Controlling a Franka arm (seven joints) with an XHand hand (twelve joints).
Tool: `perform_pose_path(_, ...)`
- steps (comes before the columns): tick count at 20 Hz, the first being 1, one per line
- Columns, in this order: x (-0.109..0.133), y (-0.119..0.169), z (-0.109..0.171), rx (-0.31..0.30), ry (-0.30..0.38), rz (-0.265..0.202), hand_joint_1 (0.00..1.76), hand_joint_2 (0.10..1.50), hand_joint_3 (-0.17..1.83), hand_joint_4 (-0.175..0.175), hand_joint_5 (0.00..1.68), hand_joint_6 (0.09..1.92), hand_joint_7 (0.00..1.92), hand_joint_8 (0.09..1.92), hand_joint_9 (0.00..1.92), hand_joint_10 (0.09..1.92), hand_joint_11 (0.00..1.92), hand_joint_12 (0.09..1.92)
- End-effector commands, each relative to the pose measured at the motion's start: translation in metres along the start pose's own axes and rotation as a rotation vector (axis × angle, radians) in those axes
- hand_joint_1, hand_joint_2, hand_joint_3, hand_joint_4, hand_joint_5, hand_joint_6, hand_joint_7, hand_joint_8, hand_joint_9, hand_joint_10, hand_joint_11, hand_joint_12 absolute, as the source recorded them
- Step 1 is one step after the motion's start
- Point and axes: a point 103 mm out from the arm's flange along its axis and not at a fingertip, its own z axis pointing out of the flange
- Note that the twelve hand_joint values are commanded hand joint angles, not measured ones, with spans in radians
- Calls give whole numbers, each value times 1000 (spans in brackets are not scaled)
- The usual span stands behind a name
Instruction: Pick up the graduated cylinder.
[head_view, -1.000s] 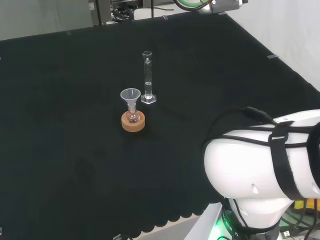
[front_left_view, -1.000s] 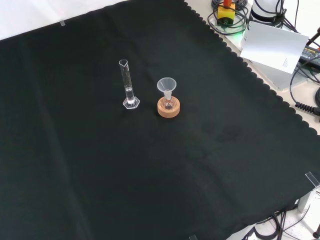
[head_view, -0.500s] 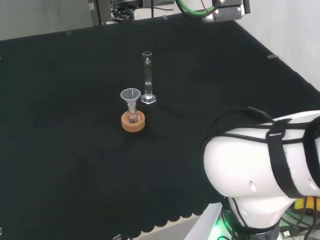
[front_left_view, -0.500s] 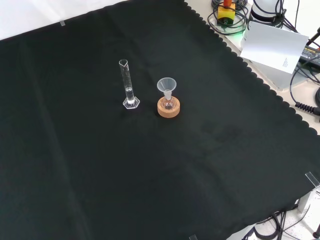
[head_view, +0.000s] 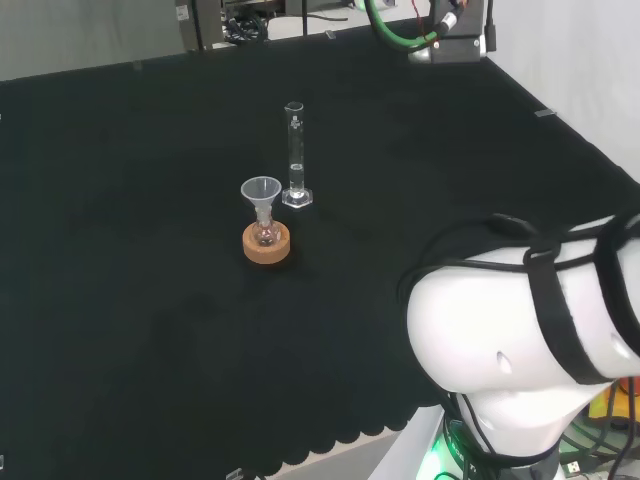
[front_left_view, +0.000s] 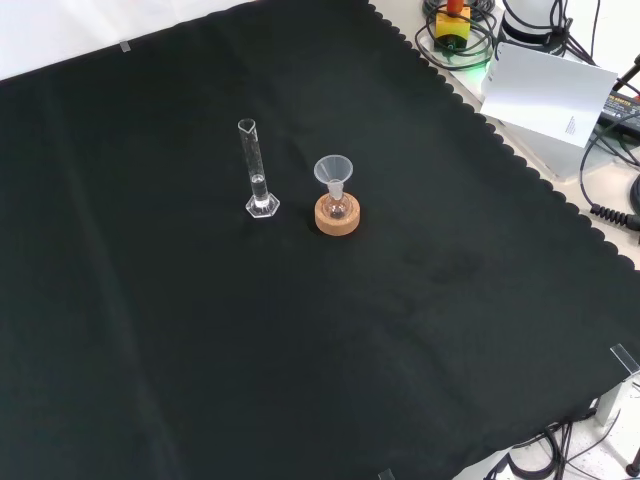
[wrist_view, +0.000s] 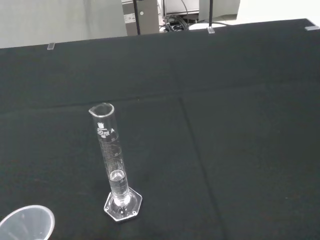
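Note:
The graduated cylinder (head_view: 294, 155) stands upright on its clear six-sided foot near the middle of the black cloth, with a little liquid at its bottom. In the front view the cylinder (front_left_view: 257, 170) is left of a clear funnel (front_left_view: 333, 170) set in a small flask on a cork ring (front_left_view: 337, 217). From the wrist the cylinder (wrist_view: 112, 165) looks close, spout at its rim, and the funnel's rim (wrist_view: 27, 225) shows beside it. A grey end part of the arm (head_view: 450, 35) with a green cable hangs high in the head view, right of the cylinder and well apart from it.
The arm's big white links (head_view: 520, 340) stand at the head view's lower right. The cloth's scalloped edge (front_left_view: 520, 160) runs along the front view's right side, with a white box (front_left_view: 550, 90) and cables beyond it. Open cloth surrounds the two glass pieces.
The grey end part of the arm has come lower and farther into the head view's top. The white links have shifted slightly. The cylinder and funnel have not moved.

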Motion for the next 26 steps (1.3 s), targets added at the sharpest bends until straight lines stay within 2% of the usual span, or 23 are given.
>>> perform_pose_path(1, -34, 62, 80, -14, 122, -6, 105, 1203, 249, -44, 360, 87, 153, 631, 367, 704, 183, 1369)
perform_pose_path(7, -34, 92, 130, 42, 122, -24, 129, 1189, 239, -49, 376, 87, 163, 644, 393, 701, 191, 1368)
perform_pose_path(15, -29, 101, 191, 78, 166, -57, 166, 1178, 230, -55, 402, 87, 205, 672, 434, 700, 175, 1379)
perform_pose_path(21, -25, 103, 220, 83, 210, -80, 217, 1167, 222, -59, 417, 87, 241, 697, 490, 699, 195, 1388)
perform_pose_path(26, -22, 105, 240, 92, 264, -106, 387, 1123, 203, -63, 450, 87, 275, 721, 544, 684, 247, 1377)
